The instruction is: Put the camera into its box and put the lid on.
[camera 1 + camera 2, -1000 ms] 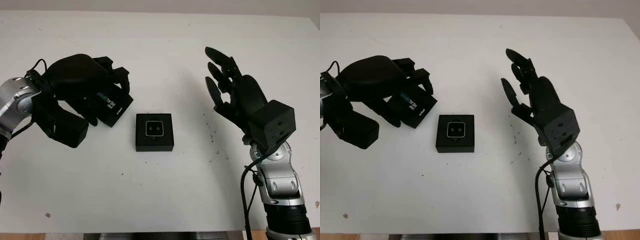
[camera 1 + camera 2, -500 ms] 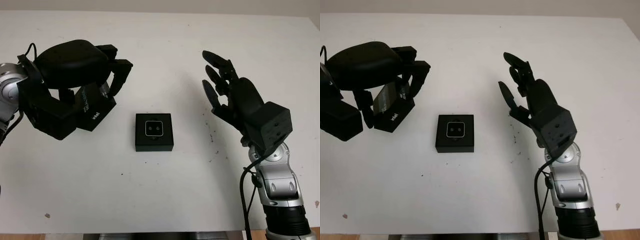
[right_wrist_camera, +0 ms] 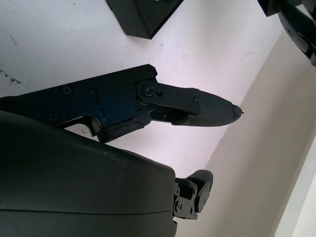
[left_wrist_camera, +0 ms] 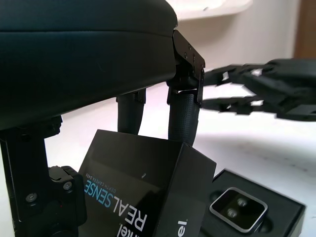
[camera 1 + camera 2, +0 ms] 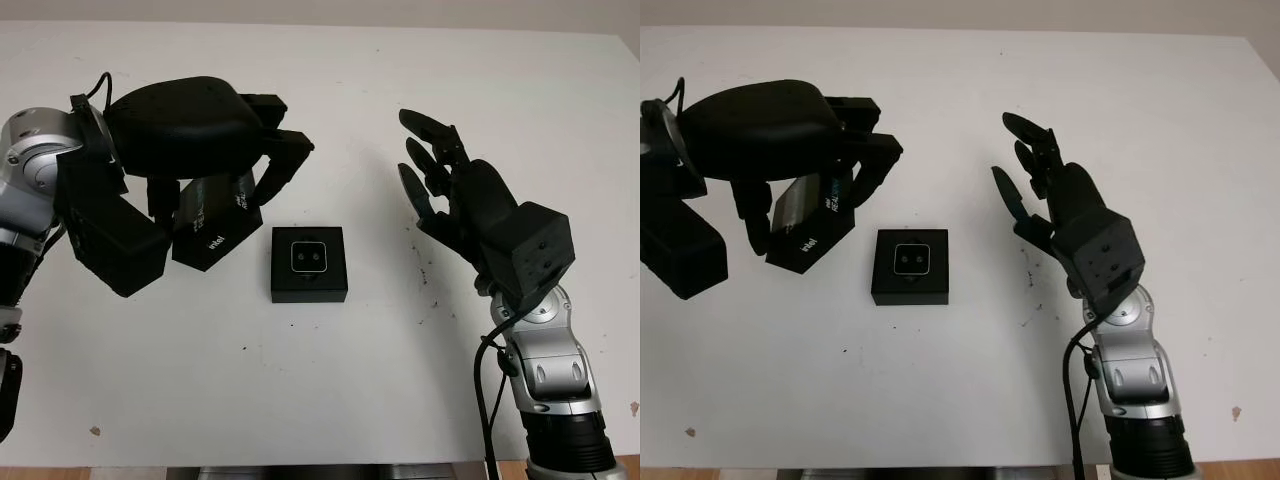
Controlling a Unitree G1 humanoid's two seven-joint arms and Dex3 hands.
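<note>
**Inspector A:** Status of the camera?

**Inspector B:** The camera (image 5: 310, 257) sits seated in the open box base (image 5: 309, 264) near the centre of the white surface (image 5: 330, 390). Lens face up. That part of the task reads as done.

**A:** And the lid?

**B:** The lid (image 5: 215, 217), black with white lettering, is off the surface and tilted, at about nine o'clock from the base and just beside it. The left hand (image 5: 195, 135) is closed over it from above, fingers (image 4: 182, 111) curled down against its sides.

**A:** Right hand?

**B:** The right hand (image 5: 455, 205) is open, holding nothing, up off the surface at three o'clock from the base, well apart from it.

**A:** Handling assessment?

**B:** My judgement: a light, stiff card lid with smooth faces, liable to slip or twist in a loose hold. Best held across two opposite side walls, kept level. It must be squared over the base before lowering, or an edge may catch and shift the base.
</note>
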